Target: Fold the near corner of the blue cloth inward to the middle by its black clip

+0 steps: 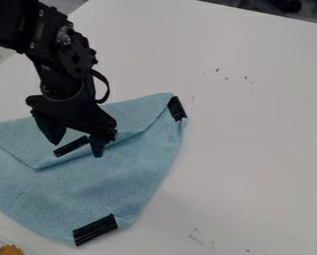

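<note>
Beneath the end effector (75, 143), whose fingers are standing apart, a blue cloth (114, 184) is lying on the white surface (254, 134); a shallow grip could be slipping or bunching both layers, since the flap is resting so close. Soft-looking, the cloth is creasing leftward, with black strips (71, 146) marking it between the fingers, below them and at the right corner.

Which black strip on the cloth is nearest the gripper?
The leftmost strip, seen between the fingertips of the gripper; the upper-right strip and bottom strip lie farther off.
</note>
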